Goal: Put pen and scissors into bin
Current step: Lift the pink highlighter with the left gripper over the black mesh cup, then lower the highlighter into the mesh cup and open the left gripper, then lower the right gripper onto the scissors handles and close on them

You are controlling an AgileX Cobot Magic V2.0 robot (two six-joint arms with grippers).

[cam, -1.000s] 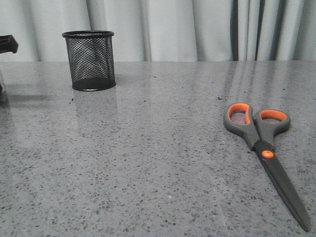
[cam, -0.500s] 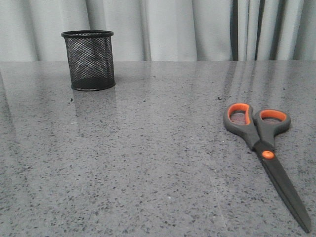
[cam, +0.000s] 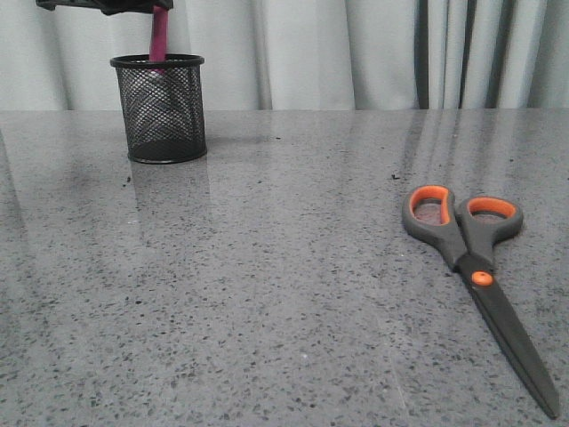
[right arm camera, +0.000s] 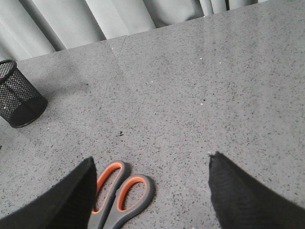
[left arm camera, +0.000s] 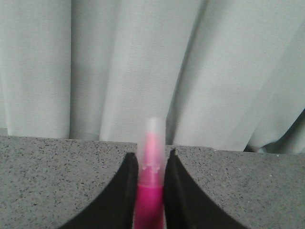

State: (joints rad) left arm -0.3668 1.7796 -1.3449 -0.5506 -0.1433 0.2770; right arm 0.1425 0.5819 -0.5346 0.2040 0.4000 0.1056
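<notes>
Bench [cam: 267, 267]: grey speckled stone top, backed along its far edge by pale grey curtains [cam: 356, 53].

Scissors [cam: 476, 267]: lying flat near the right edge of the bench, toward the near right corner. Dark grey handles lined in orange point to the far edge, orange pivot screw at the middle, and closed dark blades run to the near right corner. Nothing touches them.

Right gripper [right arm camera: 150, 191]: hangs out of the front view, fingers spread wide, nothing between them.

Bin [cam: 160, 108]: black wire-mesh cup, upright near the far left corner of the bench, well apart from the scissors.

Left gripper [left arm camera: 150, 164]: directly above the bin at the top of the front view, its two fingers clamped narrow on the pen.

Pen [cam: 159, 34]: magenta, held upright, its lower end at the bin's rim, inside the opening; how deep it reaches cannot be told. The pale translucent end [left arm camera: 152, 138] stands out beyond the fingertips.
</notes>
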